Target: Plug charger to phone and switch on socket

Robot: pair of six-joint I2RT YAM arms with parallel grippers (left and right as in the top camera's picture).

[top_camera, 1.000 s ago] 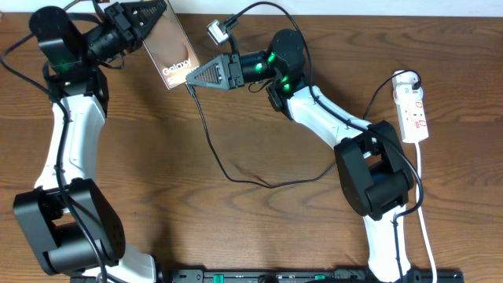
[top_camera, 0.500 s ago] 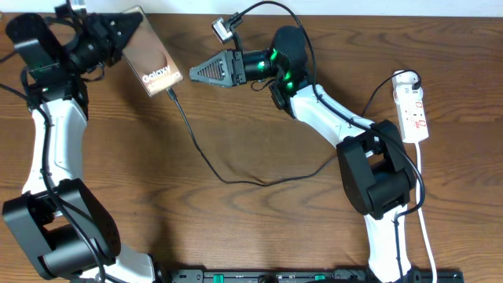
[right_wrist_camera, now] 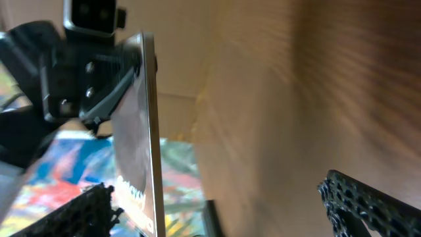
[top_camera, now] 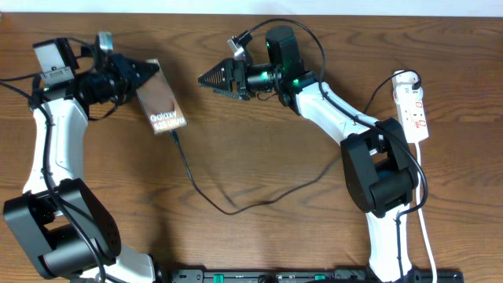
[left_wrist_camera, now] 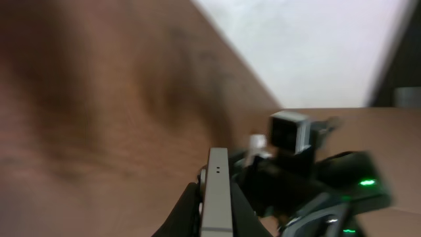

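The phone (top_camera: 163,110), a dark slab with white lettering, is held off the table by its upper end in my left gripper (top_camera: 144,73), which is shut on it. In the left wrist view the phone (left_wrist_camera: 216,194) shows edge-on between the fingers. The charger (top_camera: 192,177), a thin black cable, meets the phone's lower end and loops across the table toward the right arm. My right gripper (top_camera: 207,79) stands open and empty a short way right of the phone. In the right wrist view its fingers (right_wrist_camera: 368,204) are spread wide, and the phone (right_wrist_camera: 148,131) is ahead on the left. The white socket (top_camera: 414,110) lies at the far right.
The socket's white lead (top_camera: 425,224) runs down the table's right side past the right arm's base (top_camera: 377,177). The left arm's base (top_camera: 67,232) stands at the front left. A pale wall edges the table at the back.
My right gripper has opened and drawn back to the right from the phone's lower end. The left arm has swung the phone left and down, and the cable end has gone with it.
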